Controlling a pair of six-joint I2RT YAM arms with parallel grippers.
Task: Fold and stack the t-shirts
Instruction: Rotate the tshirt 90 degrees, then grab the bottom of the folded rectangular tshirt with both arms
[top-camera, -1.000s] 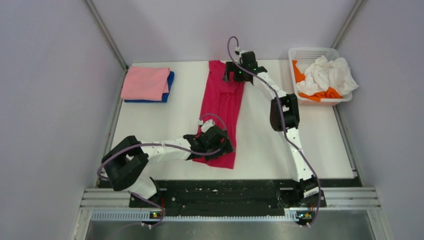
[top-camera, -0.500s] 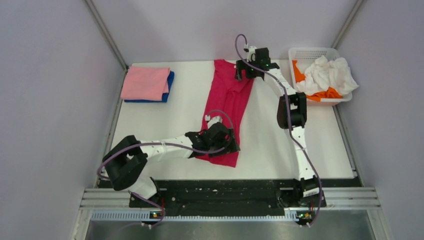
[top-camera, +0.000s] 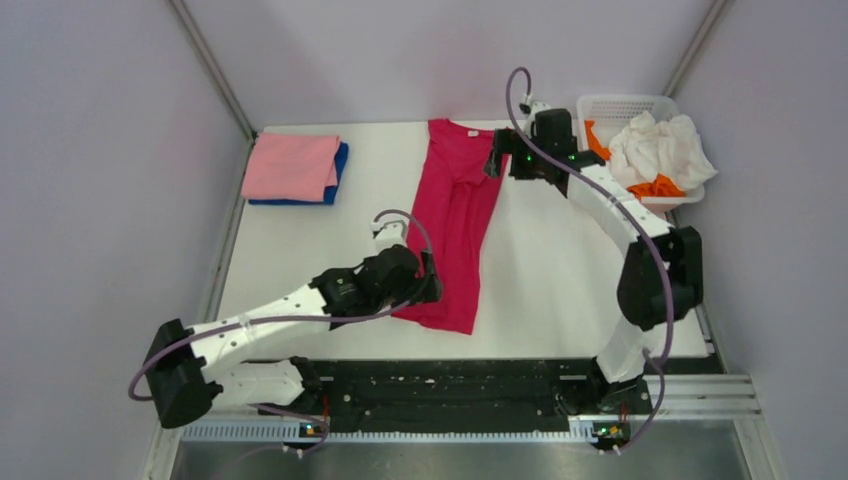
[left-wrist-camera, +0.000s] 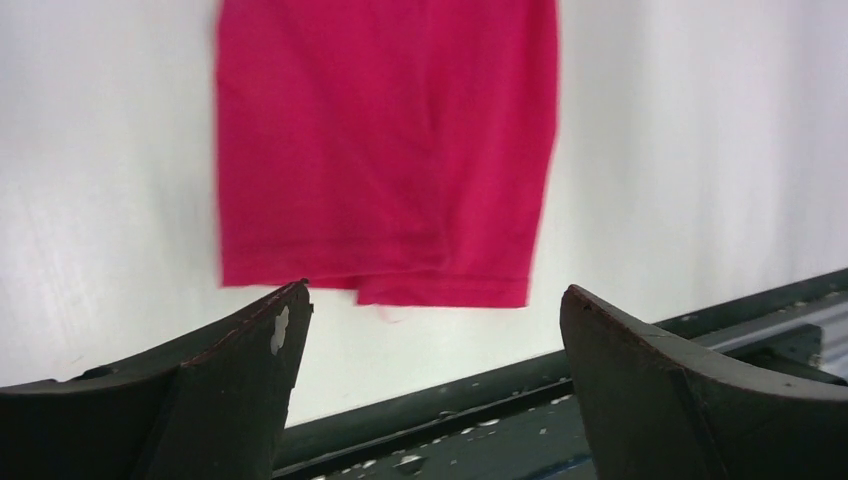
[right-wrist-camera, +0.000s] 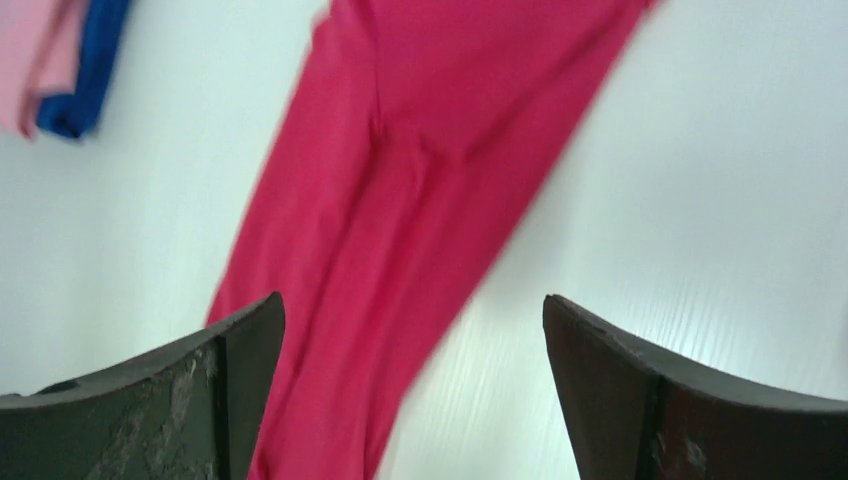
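The crimson t-shirt lies as a long folded strip in the middle of the table. The left gripper stands wide open by its near end. The right gripper is wide open by its far end, and both are empty.

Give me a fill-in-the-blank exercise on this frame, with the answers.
The folded pink t-shirt lies on top of a ____ one.
The white mesh basket holds a white t-shirt and an ____ one.
The left gripper and right gripper both stand ____, holding nothing.
Missing words: blue; orange; open.
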